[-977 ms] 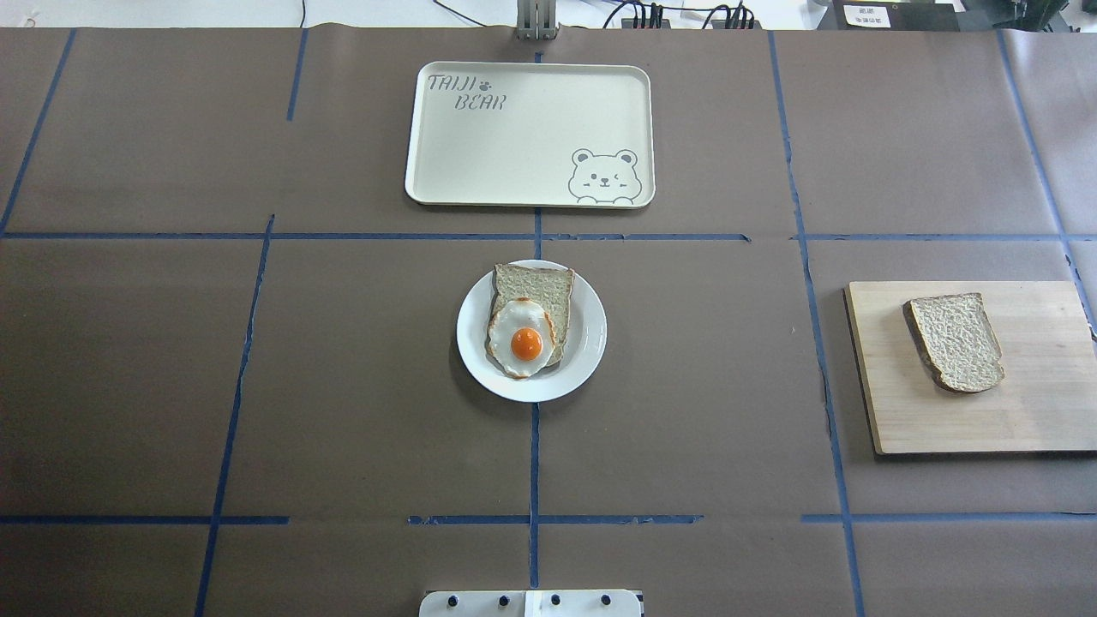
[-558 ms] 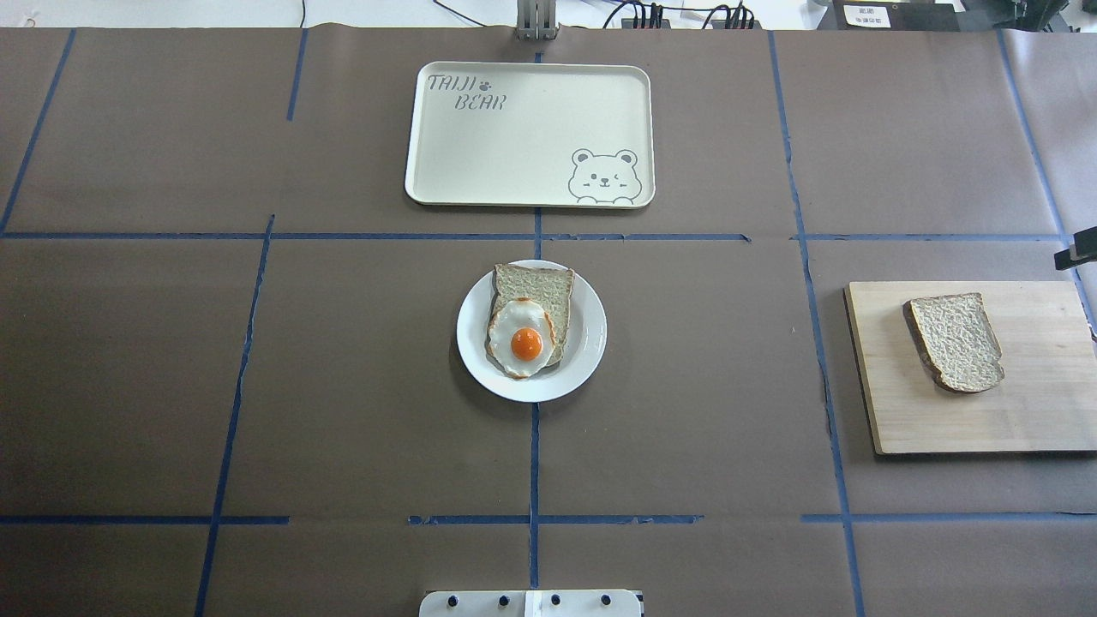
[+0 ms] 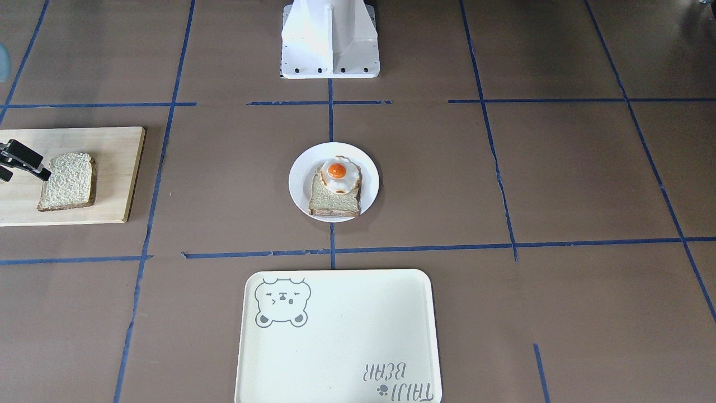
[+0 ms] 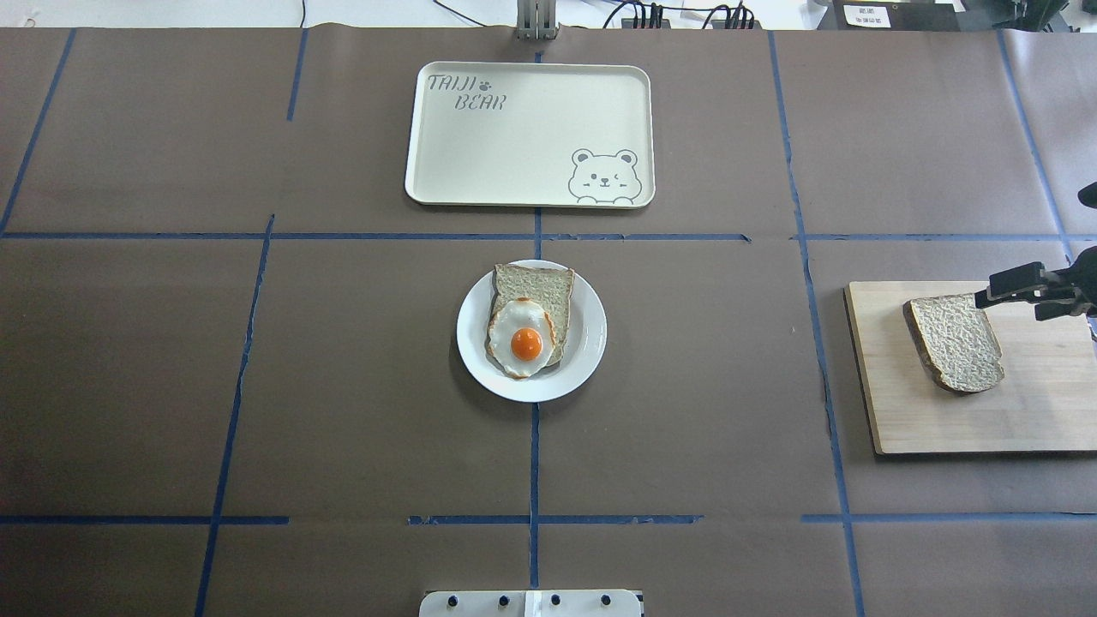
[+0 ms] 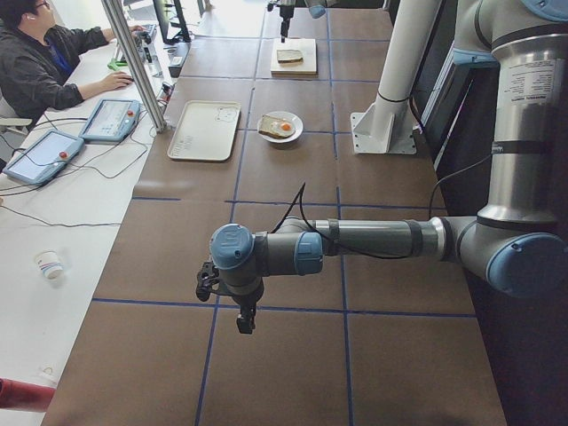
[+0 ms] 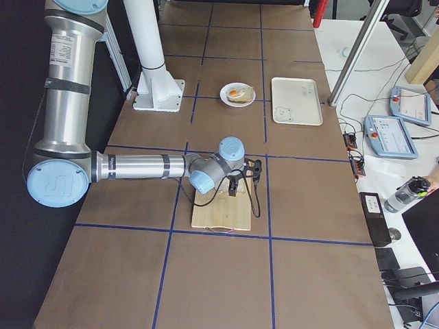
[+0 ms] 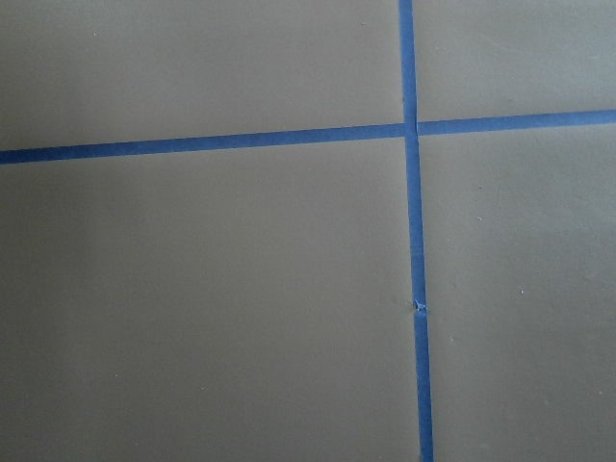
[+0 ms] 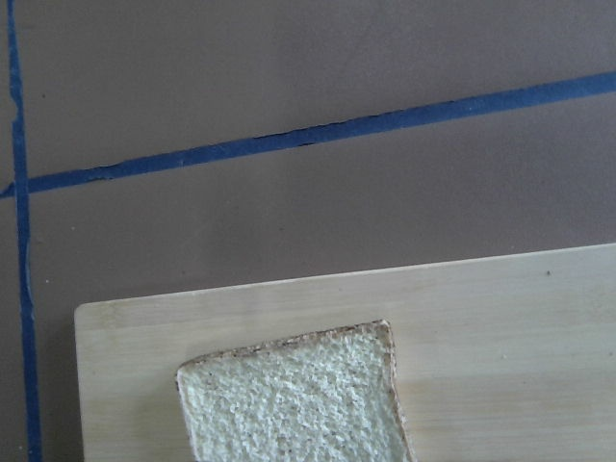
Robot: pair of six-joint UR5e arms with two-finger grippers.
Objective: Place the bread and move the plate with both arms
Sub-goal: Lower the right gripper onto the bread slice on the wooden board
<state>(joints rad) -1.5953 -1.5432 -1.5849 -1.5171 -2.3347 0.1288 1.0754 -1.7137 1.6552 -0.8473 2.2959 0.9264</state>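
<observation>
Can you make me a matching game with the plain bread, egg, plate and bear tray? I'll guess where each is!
1. bare tan slice of bread with brown crust
2. fried egg with orange yolk
3. small round white plate
4. cream rectangular tray with a bear drawing

A. on top of another bread slice
B. at the table edge farthest from the white robot base
C. on the pale wooden board
D. mid-table, under a bread slice

Pairs: 1-C, 2-A, 3-D, 4-B.
</observation>
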